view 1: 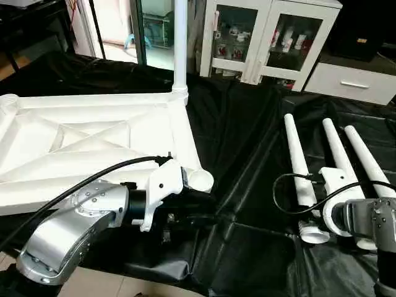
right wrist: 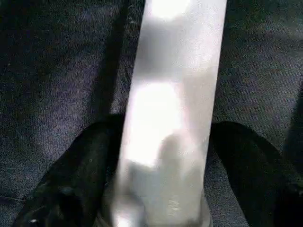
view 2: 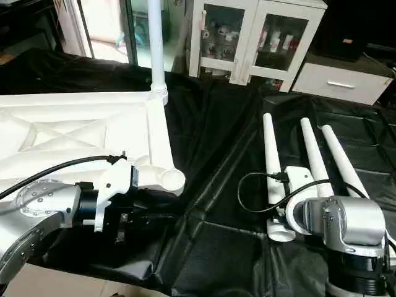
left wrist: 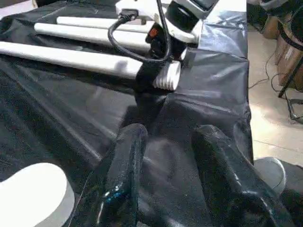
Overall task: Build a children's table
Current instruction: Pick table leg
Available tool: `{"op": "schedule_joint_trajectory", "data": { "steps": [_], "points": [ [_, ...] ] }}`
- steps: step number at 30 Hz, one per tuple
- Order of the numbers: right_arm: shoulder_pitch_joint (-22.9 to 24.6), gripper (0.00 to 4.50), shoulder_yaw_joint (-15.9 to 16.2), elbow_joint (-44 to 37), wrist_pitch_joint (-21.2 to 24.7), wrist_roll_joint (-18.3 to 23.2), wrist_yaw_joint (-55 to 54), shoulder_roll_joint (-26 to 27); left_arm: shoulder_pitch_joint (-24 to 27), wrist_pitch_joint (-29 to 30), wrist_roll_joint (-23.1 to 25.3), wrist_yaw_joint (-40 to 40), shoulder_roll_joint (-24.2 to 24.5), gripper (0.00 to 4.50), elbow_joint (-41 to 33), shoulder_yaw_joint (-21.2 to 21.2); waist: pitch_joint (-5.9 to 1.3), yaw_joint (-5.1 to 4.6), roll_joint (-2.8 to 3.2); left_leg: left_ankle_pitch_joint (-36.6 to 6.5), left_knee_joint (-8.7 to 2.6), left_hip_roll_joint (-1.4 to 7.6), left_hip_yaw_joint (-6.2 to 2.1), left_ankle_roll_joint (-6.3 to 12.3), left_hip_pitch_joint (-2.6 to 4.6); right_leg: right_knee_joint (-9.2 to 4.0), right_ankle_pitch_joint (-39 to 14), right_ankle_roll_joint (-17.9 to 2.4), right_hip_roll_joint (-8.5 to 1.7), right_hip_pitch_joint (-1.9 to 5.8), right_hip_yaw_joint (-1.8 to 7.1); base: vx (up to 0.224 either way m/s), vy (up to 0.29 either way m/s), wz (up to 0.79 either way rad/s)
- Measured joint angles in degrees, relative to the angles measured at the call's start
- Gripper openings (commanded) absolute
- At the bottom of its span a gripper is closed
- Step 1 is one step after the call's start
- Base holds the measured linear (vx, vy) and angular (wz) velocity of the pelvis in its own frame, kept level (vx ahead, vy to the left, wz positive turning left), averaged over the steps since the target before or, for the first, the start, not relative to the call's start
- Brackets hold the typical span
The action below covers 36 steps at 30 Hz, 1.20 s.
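The children's tabletop (view 1: 93, 145) lay upside down on the left of the black-sheeted work table (view 1: 241, 142), one leg (view 1: 180, 43) already standing in its far right socket. Three loose legs (view 1: 296, 158) lay side by side on the right. The right gripper (right wrist: 163, 189) straddled the leftmost one near its threaded end, fingers (right wrist: 71, 179) either side but not visibly clamped. The left gripper (left wrist: 170, 179) hung empty and parted beside the near right socket (view 1: 201, 180). The hollow plastic tubes looked light, stiff and smooth, probably best gripped near the thick end.

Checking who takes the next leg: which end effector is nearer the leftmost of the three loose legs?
Right. The right end effector straddles the leftmost loose leg near its threaded end; the left end effector hangs by the tabletop corner, across the black sheet.
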Motion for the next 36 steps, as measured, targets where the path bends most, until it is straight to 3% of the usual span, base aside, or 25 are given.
{"op": "schedule_joint_trajectory", "data": {
  "steps": [5, 10, 15, 20, 26, 29, 33, 36],
  "points": [
    [-1.57, 2.91, -1.35, 1.11, 0.01, 0.05, 0.6, -0.29, -1.79, 0.12, 0.05, 0.71, -1.08, 1.9, 0.37, -1.0, 0.0, -0.07, 0.0, 0.03, 0.0, 0.01, 0.0, -0.04, -0.01, 0.03, 0.0, 0.0, 0.0, -0.01, 0.0, 0.0, 0.0, 0.0],
    [-2.82, 2.5, -1.73, 2.18, -0.24, 0.04, 1.36, -1.28, -2.77, -0.03, 0.15, 0.93, -2.03, 1.9, 3.14, -0.94, 0.13, -0.33, 0.38, 0.05, -0.02, 0.01, -0.01, -0.06, -0.04, -0.02, 0.0, 0.0, 0.04, -0.03, 0.01, 0.0, 0.0, 0.0],
    [-2.96, 2.0, -1.75, 2.37, -0.07, 0.05, 1.51, -1.1, -3.4, -0.01, 0.1, 1.51, -1.82, 1.9, 3.63, -0.94, 0.08, -0.47, 0.24, 0.04, -0.03, 0.08, -0.03, -0.06, -0.06, -0.02, 0.0, 0.0, 0.14, -0.03, 0.01, 0.0, 0.0, 0.0],
    [-3.47, 1.92, -2.24, 2.92, -0.23, -0.02, 1.49, 1.68, -3.26, -0.19, -0.13, 1.37, -1.85, 1.9, 3.66, -0.75, 0.02, -0.67, -0.49, 0.09, -0.05, 0.27, -0.04, -0.14, -0.05, -0.03, 0.0, -0.01, 0.39, -0.02, 0.0, 0.0, 0.0, 0.0],
    [-3.18, 1.91, -3.99, 2.06, -0.74, -0.53, 0.75, 3.53, -2.38, -0.07, -0.21, 3.19, -2.5, 1.9, 4.13, -0.28, 0.07, -0.63, -0.16, 0.14, -0.04, 0.26, -0.12, -0.23, -0.03, -0.08, 0.01, -0.02, 0.46, 0.03, 0.1, 0.0, 0.0, 0.0],
    [-3.21, 1.9, -4.22, 1.9, -3.87, -0.47, 0.35, 4.56, -4.29, -0.18, -0.2, 5.71, -4.91, 1.9, 5.92, 1.4, 0.26, -0.62, 0.17, 0.17, -0.04, 0.26, -0.15, -0.28, -0.07, -0.08, 0.02, -0.03, 0.5, -0.01, 0.1, 0.0, 0.0, 0.0],
    [-5.14, 1.89, -4.94, -3.72, -14.74, 1.08, 2.49, 5.02, -10.26, 0.56, -1.82, 13.64, -11.47, 2.08, 10.2, 7.87, 0.59, -0.68, 0.82, 0.2, -0.03, 0.26, -0.14, -0.3, -0.16, -0.06, 0.07, -0.11, 0.53, -0.1, 0.11, 0.0, 0.0, 0.0],
    [-5.43, 1.89, -4.22, -10.43, -25.13, 2.21, 6.78, 4.97, -15.31, 3.23, -6.19, 18.22, -16.05, 2.38, 13.43, 12.94, 0.58, -0.6, 0.83, 0.22, -0.03, 0.38, -0.14, -0.33, -0.13, -0.02, 0.11, -0.17, 0.67, -0.06, 0.03, 0.0, 0.0, 0.0]
  ]
}}
